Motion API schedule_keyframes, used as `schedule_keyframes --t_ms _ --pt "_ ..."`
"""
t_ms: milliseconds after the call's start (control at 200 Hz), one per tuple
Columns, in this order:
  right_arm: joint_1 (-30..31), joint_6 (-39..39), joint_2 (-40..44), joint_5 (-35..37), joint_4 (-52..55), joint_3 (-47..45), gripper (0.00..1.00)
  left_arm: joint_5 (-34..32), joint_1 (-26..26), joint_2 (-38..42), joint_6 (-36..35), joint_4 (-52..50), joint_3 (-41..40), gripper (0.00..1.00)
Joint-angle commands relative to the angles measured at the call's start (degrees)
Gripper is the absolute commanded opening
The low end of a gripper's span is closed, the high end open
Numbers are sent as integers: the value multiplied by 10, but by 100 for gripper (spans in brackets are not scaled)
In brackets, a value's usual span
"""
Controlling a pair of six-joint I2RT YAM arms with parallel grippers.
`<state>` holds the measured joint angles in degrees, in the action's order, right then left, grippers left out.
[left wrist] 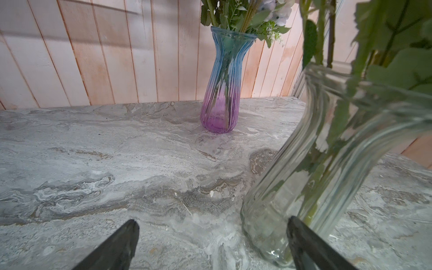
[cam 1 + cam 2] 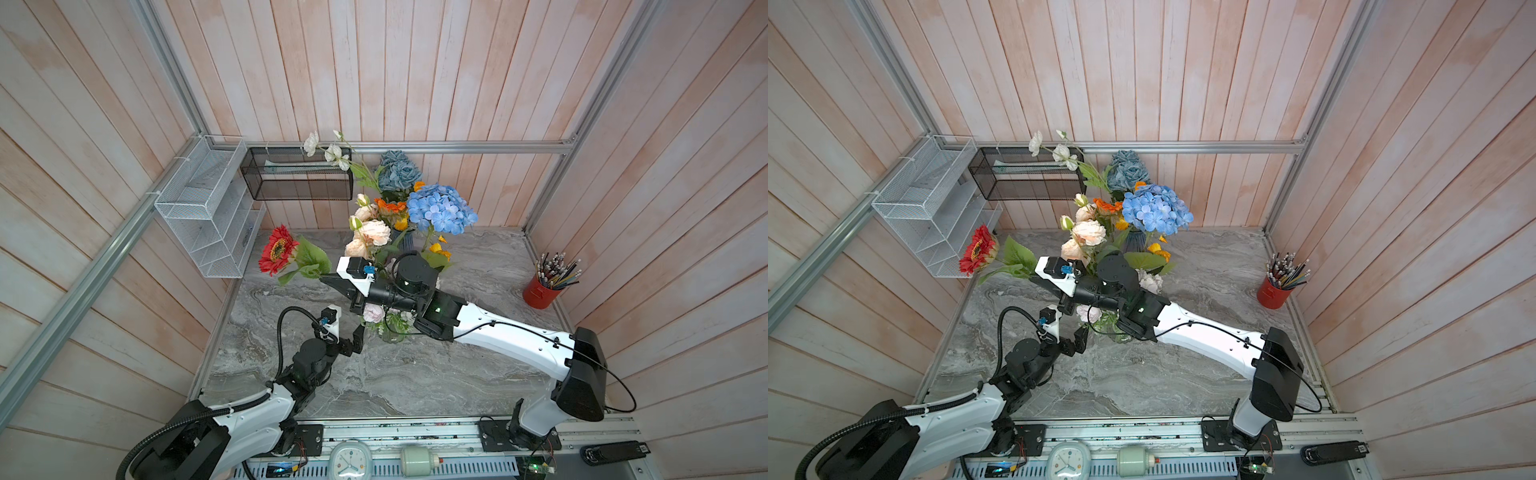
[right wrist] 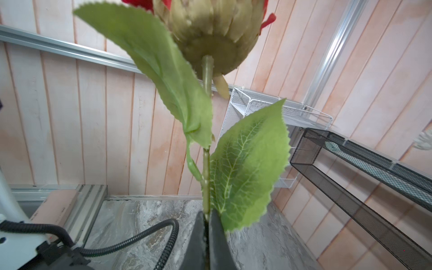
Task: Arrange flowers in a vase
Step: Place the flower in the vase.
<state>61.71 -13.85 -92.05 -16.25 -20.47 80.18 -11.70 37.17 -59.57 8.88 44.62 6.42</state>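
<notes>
A white wire rack (image 2: pixel 208 216) of open mesh compartments hangs on the left wall, and next to it a black mesh basket (image 2: pixel 297 174), long and box-shaped, is on the back wall. Below them the red flower (image 2: pixel 277 249) is held out over the worktop's (image 2: pixel 374 382) left side. It has a daisy-like head, a thin green stem and two broad saw-edged leaves. The right hand (image 3: pixel 205 221) has its dark tapered fingers pressed together on the lower stem, pinching it just under the veined leaf.

The left hand (image 1: pixel 212 223) sits low near the grey, marble-patterned worktop with its two black fingers spread wide and nothing between them. One finger is just beside the base of the clear vase (image 1: pixel 327 163); whether they touch cannot be told. That vase is ribbed glass with a waisted neck, and holds green stems and pale blooms (image 2: pixel 374 311).

Behind it stands the tall vase (image 1: pixel 221 93), fluted glass shading from blue at its flared lip to purple at its rounded base. It carries white blooms (image 2: pixel 328 151), peach roses (image 2: pixel 370 232), orange flowers (image 2: pixel 390 205), dusty-blue roses (image 2: pixel 397 168) and a domed blue hydrangea (image 2: pixel 440 208).

At far right a red cup (image 2: pixel 542 293), round and smooth-sided, bristles with pencils (image 2: pixel 557 268).
</notes>
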Motion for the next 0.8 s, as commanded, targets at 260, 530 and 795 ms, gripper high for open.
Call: schedule_keyframes --t_ms 260,530,795 --pt "-5 -85 63 136 57 -20 0 24 -3 -3 3 14 5 100" --pt "-26 -26 64 126 61 -54 0 24 -3 -1 0 15 4 100" --pt "-74 73 72 80 -6 -151 0 27 -3 40 -5 -12 7 100"
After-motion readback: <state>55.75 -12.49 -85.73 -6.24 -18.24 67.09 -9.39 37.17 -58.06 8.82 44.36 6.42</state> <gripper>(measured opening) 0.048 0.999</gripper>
